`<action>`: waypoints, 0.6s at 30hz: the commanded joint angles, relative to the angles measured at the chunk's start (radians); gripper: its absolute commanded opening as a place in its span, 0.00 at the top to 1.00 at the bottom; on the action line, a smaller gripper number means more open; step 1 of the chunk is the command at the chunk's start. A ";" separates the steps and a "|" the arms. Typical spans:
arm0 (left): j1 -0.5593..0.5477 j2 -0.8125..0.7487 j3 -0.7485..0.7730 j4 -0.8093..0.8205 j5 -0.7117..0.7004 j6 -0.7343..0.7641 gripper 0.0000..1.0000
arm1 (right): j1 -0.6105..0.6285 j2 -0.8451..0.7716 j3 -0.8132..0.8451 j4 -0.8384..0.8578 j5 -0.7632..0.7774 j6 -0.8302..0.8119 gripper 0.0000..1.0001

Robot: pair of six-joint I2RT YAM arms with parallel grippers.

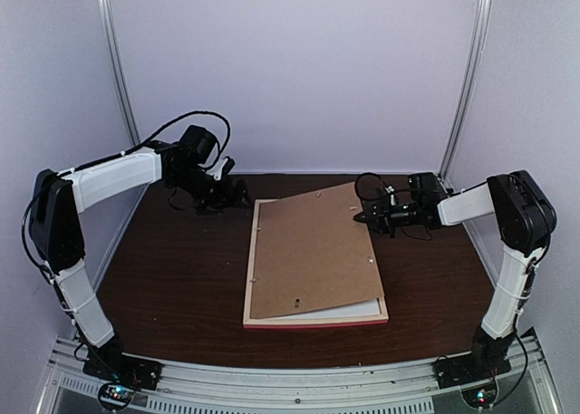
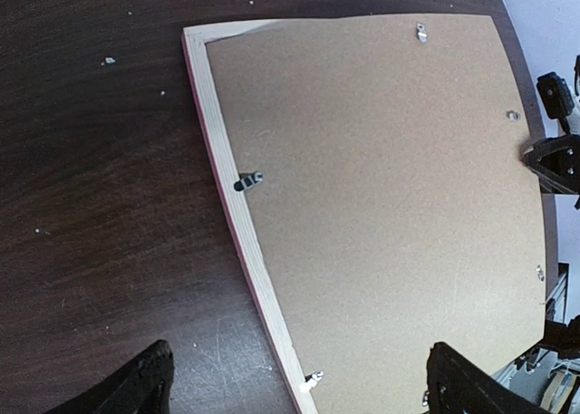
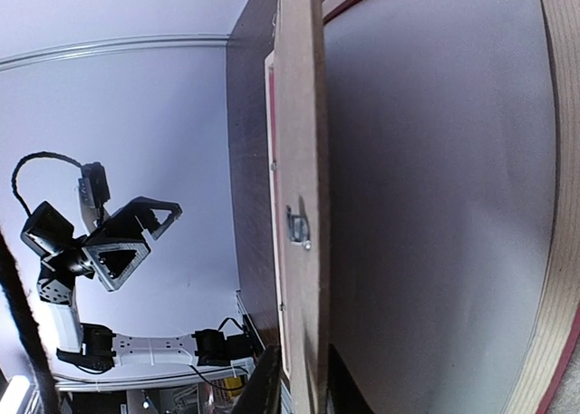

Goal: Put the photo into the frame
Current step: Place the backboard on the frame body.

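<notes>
The backing board (image 1: 313,251) — skewed over the face-down frame (image 1: 251,278) — is pinched at its raised edge by the right gripper (image 1: 362,218); the left gripper (image 1: 234,193) is held spread wide.

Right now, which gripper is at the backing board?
The right gripper, straddling the brown backing board's lifted edge; the left gripper hangs open, off it.

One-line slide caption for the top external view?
Right gripper holds the brown backing board askew over the face-down frame; left gripper hovers open.
</notes>
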 commanded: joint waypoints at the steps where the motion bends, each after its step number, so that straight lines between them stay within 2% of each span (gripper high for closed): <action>1: 0.009 0.012 -0.024 0.053 0.030 -0.003 0.02 | 0.009 0.011 0.040 -0.062 -0.007 -0.068 0.83; 11: 0.008 0.086 -0.041 0.142 0.085 0.046 0.02 | 0.009 0.026 0.078 -0.165 0.012 -0.147 0.69; 18: 0.008 0.162 -0.014 0.219 0.088 0.105 0.02 | 0.009 0.040 0.108 -0.225 0.022 -0.189 0.65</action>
